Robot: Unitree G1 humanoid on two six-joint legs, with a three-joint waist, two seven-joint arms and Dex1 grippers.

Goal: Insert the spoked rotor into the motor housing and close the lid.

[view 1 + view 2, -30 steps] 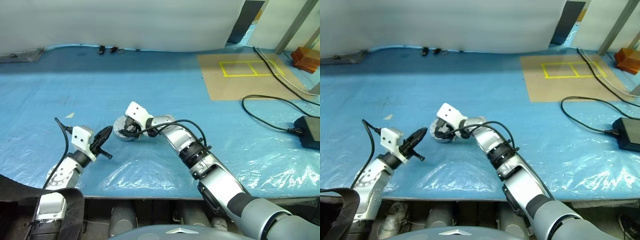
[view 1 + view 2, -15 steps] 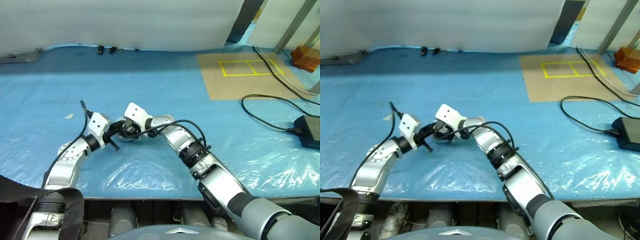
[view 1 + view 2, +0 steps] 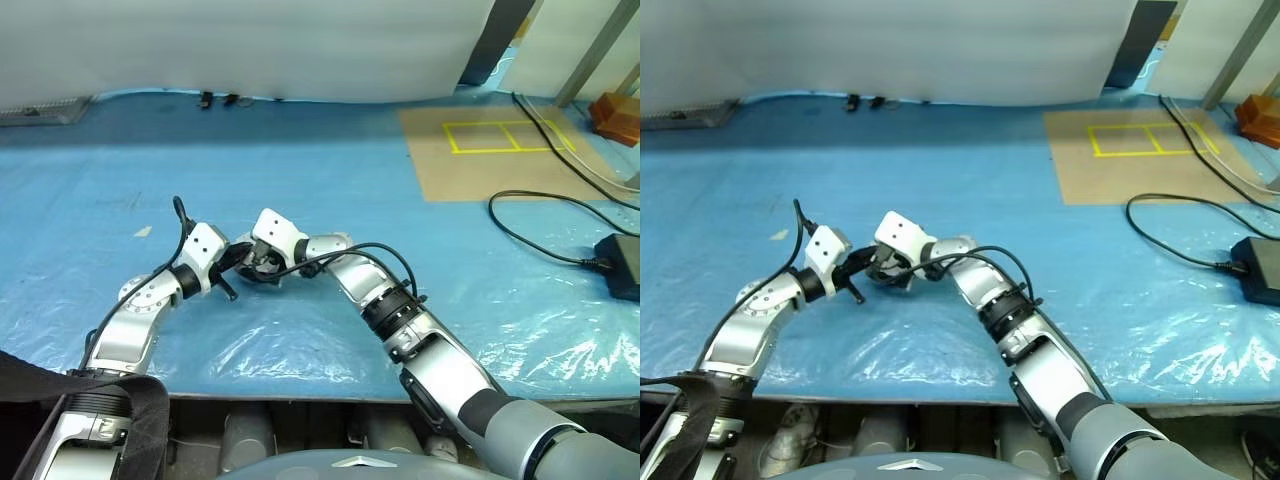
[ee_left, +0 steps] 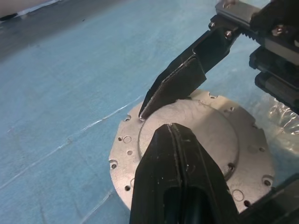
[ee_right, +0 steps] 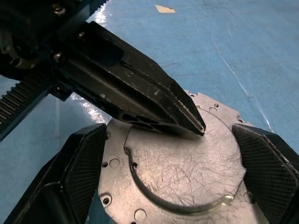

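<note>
The closed lid (image 5: 182, 177) lies flat on the motor housing (image 4: 196, 154) on the blue sheet (image 3: 300, 180), well in from the table's near edge (image 3: 300, 388), with open sheet on all sides. The left gripper (image 5: 198, 128), fingers pressed together, rests its tip on the lid's grey top. The right gripper (image 5: 173, 163) straddles the lid, fingers (image 5: 84, 168) wide apart at its rim.

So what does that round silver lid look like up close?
The flat round grey metal lid lies closed, plain side up, on the blue plastic sheet. Its top is scratched, with a raised middle disc and small holes around the rim. The shut left gripper rests its tip on it, while the right gripper has its open jaws on either side.
</note>
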